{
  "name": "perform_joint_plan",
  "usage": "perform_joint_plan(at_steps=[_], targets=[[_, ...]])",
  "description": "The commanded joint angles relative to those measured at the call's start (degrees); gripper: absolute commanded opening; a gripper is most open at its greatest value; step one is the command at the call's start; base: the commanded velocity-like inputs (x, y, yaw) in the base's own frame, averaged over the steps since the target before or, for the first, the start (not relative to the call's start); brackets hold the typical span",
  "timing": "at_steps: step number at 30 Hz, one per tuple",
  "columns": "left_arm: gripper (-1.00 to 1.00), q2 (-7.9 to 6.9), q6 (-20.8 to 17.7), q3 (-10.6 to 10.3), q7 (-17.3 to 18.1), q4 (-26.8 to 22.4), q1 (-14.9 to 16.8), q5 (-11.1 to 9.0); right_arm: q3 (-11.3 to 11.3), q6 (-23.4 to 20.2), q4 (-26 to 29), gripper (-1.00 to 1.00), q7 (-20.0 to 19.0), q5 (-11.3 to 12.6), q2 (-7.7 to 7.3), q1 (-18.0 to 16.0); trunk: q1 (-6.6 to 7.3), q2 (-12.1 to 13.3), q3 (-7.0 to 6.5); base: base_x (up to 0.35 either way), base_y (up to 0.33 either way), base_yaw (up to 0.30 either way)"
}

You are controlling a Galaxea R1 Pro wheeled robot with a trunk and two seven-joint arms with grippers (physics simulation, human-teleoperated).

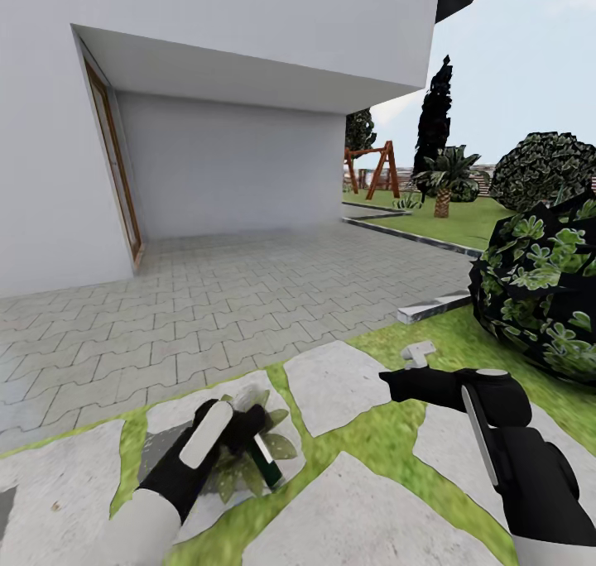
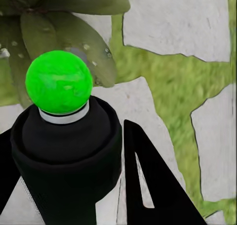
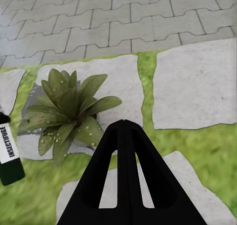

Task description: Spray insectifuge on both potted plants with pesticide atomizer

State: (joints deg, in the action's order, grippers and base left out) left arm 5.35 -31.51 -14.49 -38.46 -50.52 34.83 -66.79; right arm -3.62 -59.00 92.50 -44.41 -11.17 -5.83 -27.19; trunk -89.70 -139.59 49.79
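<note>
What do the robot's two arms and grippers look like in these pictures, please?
Both arms are glossy black with white forearm shells. The left gripper and right gripper are black; the right gripper's fingers are flat tapering black blades with slot cut-outs.

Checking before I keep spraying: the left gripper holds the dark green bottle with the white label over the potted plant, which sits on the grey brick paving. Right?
Not quite. The potted plant sits on a flat pale stepping stone in the lawn, not on the brick paving beyond it, as the right wrist view shows. The left gripper does hold the dark green bottle over it.
</note>
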Motion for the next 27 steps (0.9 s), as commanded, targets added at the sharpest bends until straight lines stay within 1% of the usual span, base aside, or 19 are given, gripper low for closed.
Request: perform_joint_plan(at_steps=[1,3,5,6,7,8,10,11,12,14,15,17,19,20,22,23,25,26,27], targets=[[-1.00,-0.30,-1.7,2.2,-1.1,-1.4,0.0,-0.7,0.0,-0.2,0.1,-1.00,-0.6,-0.6,0.01,0.0,0.01,0.0,0.07,0.000,0.000,0.000],[-1.00,-0.58,-4.3,5.6,-2.5,-3.8,0.0,-0.8,0.0,-0.2,0.1,-1.00,-0.6,-0.6,0.00,0.0,0.01,0.0,0.07,0.000,0.000,0.000],[-1.00,-0.70,-8.7,7.4,-4.6,-6.9,-0.1,-0.7,0.0,-0.2,0.1,-1.00,-0.6,-0.6,0.02,0.0,0.01,0.0,0.07,0.000,0.000,0.000],[-1.00,-0.73,-9.8,7.7,-5.4,-7.7,-0.2,-0.7,0.0,-0.2,0.1,-1.00,-0.6,-0.6,0.02,0.0,0.01,0.0,0.07,0.000,0.000,0.000],[-1.00,-0.78,-11.5,8.9,-7.2,-9.4,-0.6,-0.7,0.0,-0.1,0.1,-1.00,-0.6,-0.6,0.02,0.0,0.01,0.0,0.07,0.000,0.000,0.000],[-1.00,-0.81,-12.7,10.7,-8.8,-11.1,-1.4,-0.7,0.0,-0.1,0.1,-1.00,-0.6,-0.6,0.02,0.0,0.01,0.0,0.07,0.000,0.000,0.000],[-1.00,-0.76,-14.0,14.4,-11.8,-15.0,-4.4,-0.8,0.1,-0.1,0.1,-1.00,-0.6,-0.6,0.02,0.0,0.01,0.0,0.07,0.000,0.000,0.000],[-1.00,-0.75,-14.3,15.6,-13.1,-16.9,-6.2,-0.8,0.1,0.0,0.1,-1.00,-0.6,-0.6,0.03,0.0,0.01,0.0,0.07,0.000,0.000,0.000],[-1.00,-0.76,-14.4,16.1,-13.6,-17.9,-7.2,-0.9,0.1,0.0,0.1,-1.00,-0.6,-0.6,0.03,0.0,0.01,0.0,0.07,0.000,0.000,0.000],[-1.00,-0.81,-14.7,17.2,-14.9,-21.2,-10.4,-0.9,0.1,0.0,0.1,-1.00,-0.5,-0.6,0.03,0.0,0.01,0.0,0.07,0.000,0.000,0.000],[-1.00,-0.71,-14.8,18.0,-15.6,-24.9,-12.8,-0.9,0.1,0.0,0.1,-1.00,-0.5,-0.6,0.03,0.0,0.01,0.0,0.07,0.000,0.000,0.000],[-1.00,-0.35,-14.8,18.2,-15.9,-27.1,-14.4,-0.8,0.1,0.0,0.1,-1.00,-0.5,-0.6,0.03,0.0,0.01,0.0,0.07,0.000,0.000,0.000],[-1.00,-0.04,-14.6,17.7,-15.9,-28.3,-15.3,-0.7,0.1,0.0,0.1,-1.00,-0.5,-0.7,0.03,0.1,0.01,0.0,0.07,-0.005,-0.009,0.000],[-1.00,0.09,-14.5,16.6,-15.9,-28.5,-15.7,-0.6,0.1,0.0,0.1,-1.00,-0.4,-0.7,0.03,0.1,0.01,0.0,0.07,-0.053,-0.103,0.000],[-1.00,0.24,-13.9,12.5,-15.8,-28.6,-16.1,-0.5,0.1,0.0,0.1,-1.00,-0.4,-0.7,0.03,0.1,0.01,0.0,0.07,-0.099,-0.202,0.000],[-1.00,0.28,-13.6,11.3,-15.8,-28.6,-16.2,-0.4,0.1,0.0,0.1,-1.00,-0.4,-0.7,0.03,0.1,0.01,0.0,0.07,-0.119,-0.243,0.000],[-1.00,0.37,-10.7,6.0,-15.9,-27.8,-16.3,-0.4,0.1,0.0,0.1,-1.00,-0.4,-0.7,-0.01,0.1,0.01,0.0,0.07,-0.132,-0.277,0.000],[-1.00,0.37,-9.5,4.0,-15.8,-27.2,-16.3,-0.5,0.1,0.0,0.1,-1.00,-0.4,-0.7,0.00,0.1,0.01,0.0,0.07,-0.115,-0.303,0.000],[-1.00,0.40,-8.5,2.7,-15.7,-26.8,-16.3,-0.6,0.1,0.0,0.1,-1.00,-0.4,-0.7,0.01,0.1,0.01,0.0,0.07,-0.078,-0.317,0.000]])
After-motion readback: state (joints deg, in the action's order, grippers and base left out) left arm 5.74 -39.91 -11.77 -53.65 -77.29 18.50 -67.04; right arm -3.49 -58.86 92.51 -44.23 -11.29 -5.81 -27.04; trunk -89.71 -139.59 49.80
